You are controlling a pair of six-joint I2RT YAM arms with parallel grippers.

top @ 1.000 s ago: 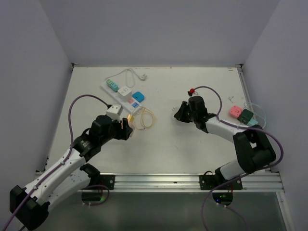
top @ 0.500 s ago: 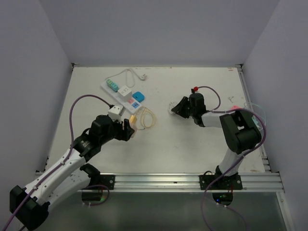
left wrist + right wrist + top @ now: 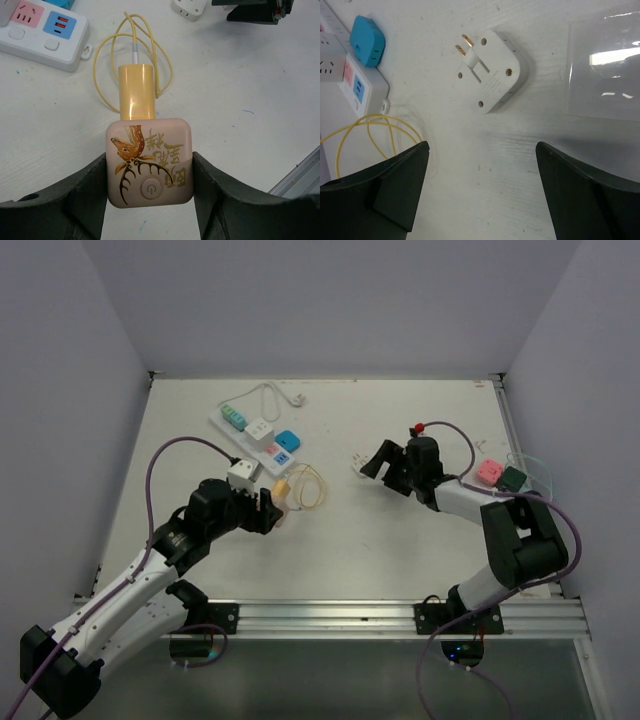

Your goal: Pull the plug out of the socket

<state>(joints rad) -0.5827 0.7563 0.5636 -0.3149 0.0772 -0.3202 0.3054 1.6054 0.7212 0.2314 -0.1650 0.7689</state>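
The socket (image 3: pixel 262 440) is a long white strip at the table's back left, its pink and blue end showing in the left wrist view (image 3: pixel 42 32) and the right wrist view (image 3: pixel 362 87). A white plug (image 3: pixel 492 70) lies loose on the table, prongs up, just beyond my open right gripper (image 3: pixel 481 150); from above the plug (image 3: pixel 357 462) sits left of that gripper (image 3: pixel 378 464). My left gripper (image 3: pixel 150 167) is shut on a pink deer-printed square adapter (image 3: pixel 150 160) with a yellow charger (image 3: pixel 136 90) and yellow cable plugged into it.
A teal adapter (image 3: pixel 234 418) and a white one (image 3: pixel 260 428) sit in the strip, and a blue adapter (image 3: pixel 288 438) lies beside it. Pink (image 3: pixel 488 471) and dark green (image 3: pixel 513 479) cubes rest at the right edge. A clear plastic sheet (image 3: pixel 605 65) lies near the white plug.
My right gripper went from shut to wide open and let the white plug down on the table, then drew back slightly to the right. The left arm stayed put.
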